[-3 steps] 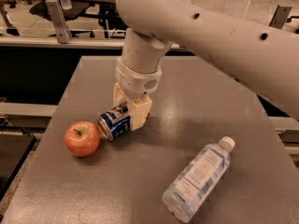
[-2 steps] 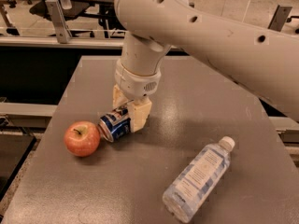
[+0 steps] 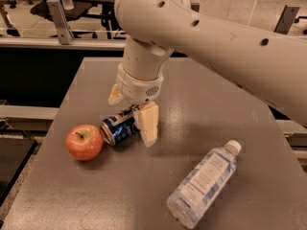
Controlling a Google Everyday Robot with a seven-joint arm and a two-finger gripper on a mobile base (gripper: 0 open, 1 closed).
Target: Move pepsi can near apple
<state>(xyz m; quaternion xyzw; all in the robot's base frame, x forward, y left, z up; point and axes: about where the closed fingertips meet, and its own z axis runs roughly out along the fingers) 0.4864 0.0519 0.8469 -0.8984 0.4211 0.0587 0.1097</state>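
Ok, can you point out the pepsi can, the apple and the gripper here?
pepsi can (image 3: 118, 128): camera view, blue side wall.
apple (image 3: 84, 143): camera view, red front skin.
gripper (image 3: 132, 118): camera view, its middle, at the can's right end.

The arm (image 3: 230, 37) is a thick, smooth tube of off-white plastic; a few small dark round holes dot its shell; a rounded joint leads into a shorter wrist segment (image 3: 141, 56) of the same colour; a ringed collar (image 3: 139, 87) closes that segment, with a small perforated grille patch on its front; below the collar sits the end effector (image 3: 131, 121), just above the table (image 3: 201, 95), over the table's left half; its two fingers (image 3: 148, 126) are blunt, pale cream wedges, standing apart.
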